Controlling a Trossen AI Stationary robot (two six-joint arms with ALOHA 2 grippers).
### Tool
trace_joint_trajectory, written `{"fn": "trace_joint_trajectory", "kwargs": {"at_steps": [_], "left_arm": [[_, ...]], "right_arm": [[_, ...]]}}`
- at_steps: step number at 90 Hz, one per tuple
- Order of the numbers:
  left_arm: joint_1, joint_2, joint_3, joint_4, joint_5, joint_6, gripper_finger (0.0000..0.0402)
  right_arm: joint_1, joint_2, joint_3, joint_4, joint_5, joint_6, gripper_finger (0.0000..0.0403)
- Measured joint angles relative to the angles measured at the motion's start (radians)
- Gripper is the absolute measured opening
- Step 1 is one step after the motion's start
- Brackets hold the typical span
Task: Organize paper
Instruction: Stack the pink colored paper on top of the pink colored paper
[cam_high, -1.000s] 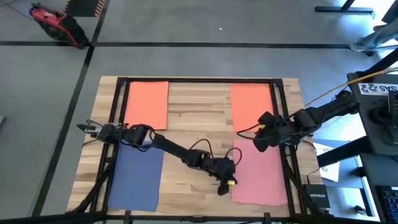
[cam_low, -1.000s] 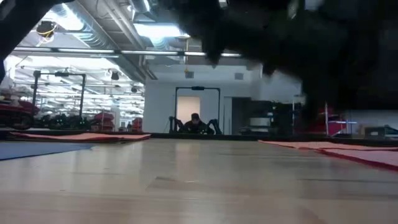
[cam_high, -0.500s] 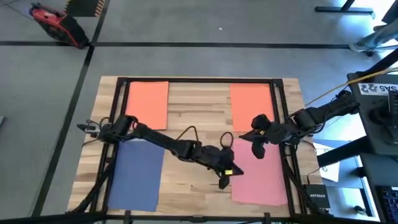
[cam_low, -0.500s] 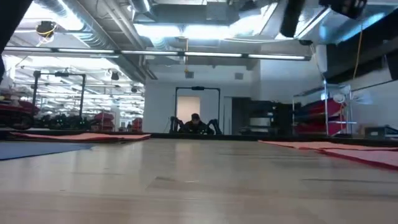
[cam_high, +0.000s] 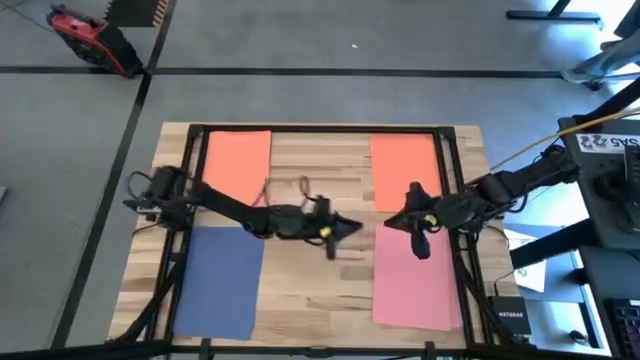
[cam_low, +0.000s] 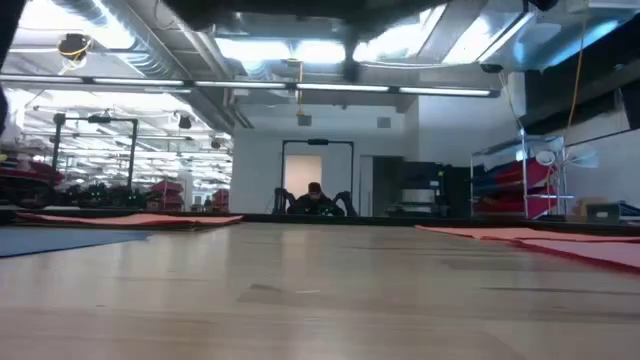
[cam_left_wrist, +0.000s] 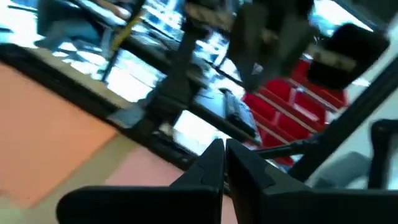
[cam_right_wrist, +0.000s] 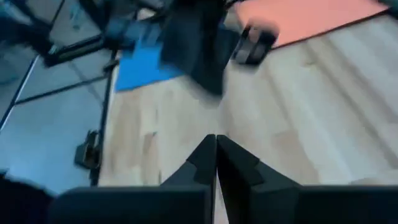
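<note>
Our left gripper (cam_high: 335, 236) and right gripper (cam_high: 418, 240), both pressed together and empty, hover mid-table; we should open the right one before pinching the pink sheet (cam_high: 415, 290) by its far edge.

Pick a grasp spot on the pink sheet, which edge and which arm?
Take the pink sheet by its inner long edge, the one facing the table's middle: bare wood lies beside it there, while its outer edge sits against the black frame rail. It lies flat, so probably slide a fingertip under from that side. The right hand, shut, hangs over its far end, nearest.
</note>
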Motion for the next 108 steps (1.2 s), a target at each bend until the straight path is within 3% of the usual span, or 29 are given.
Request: {"fn": "trace_joint_trajectory", "kwargs": {"at_steps": [29,57,85,108], "left_arm": [[-0.045,-0.470,-0.368,-0.346,-0.162,-0.053,0.0000],[-0.063,-0.787,-0.531,-0.562,-0.196,-0.090,0.0000],[-0.076,-0.883,-0.546,-0.754,-0.193,-0.095,0.0000],[-0.106,-0.888,-0.545,-0.799,-0.192,-0.113,0.0000]], "right_arm": [[0.000,0.284,0.000,0.022,-0.175,0.048,0.0001],[0.083,0.602,0.000,0.135,-0.242,0.087,0.0001],[0.153,0.811,0.000,0.338,-0.247,0.201,0.0001],[0.152,0.872,0.004,0.337,-0.287,0.227,0.0001]]}}
